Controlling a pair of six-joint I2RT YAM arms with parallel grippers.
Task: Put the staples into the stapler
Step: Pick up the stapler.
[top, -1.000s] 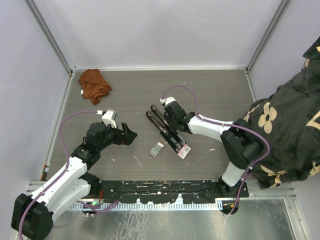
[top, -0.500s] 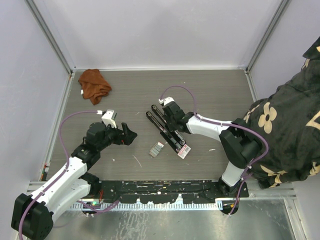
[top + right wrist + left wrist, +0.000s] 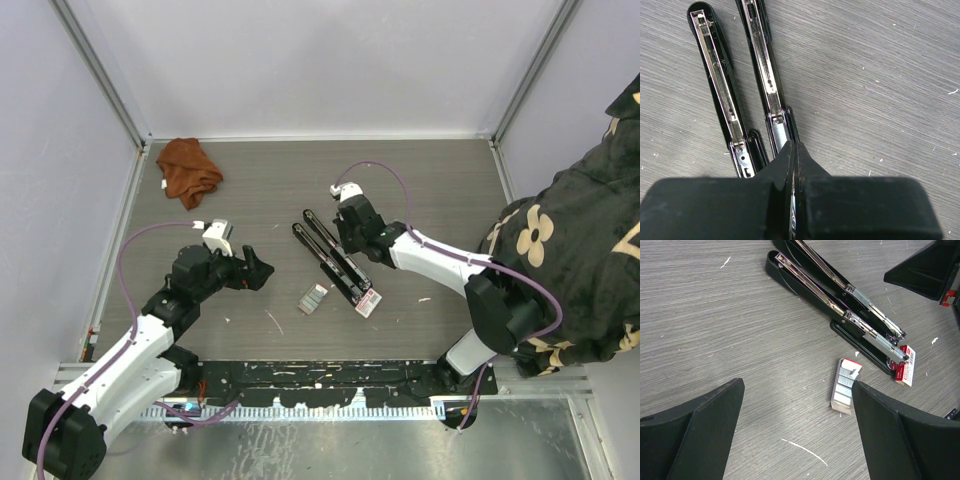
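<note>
**Staplers lie open, staples not yet loaded**

On the grey surface (image 3: pixel 440 190) two black staplers lie opened flat, side by side and with the metal channels facing up. The right hand (image 3: pixel 794 148) hangs just over one stapler, its fingers pressed together with nothing visible between them. The left hand (image 3: pixel 797 385) is spread wide to the left of the staples (image 3: pixel 844 386), which sit in their small tray just beside the staplers' near end. The red-and-white box (image 3: pixel 905 371) lies at that end. I judge the step in hand is working at one stapler's channel. The next move calls for a fine pinch on one strip, then laying it straight into a channel.
</note>
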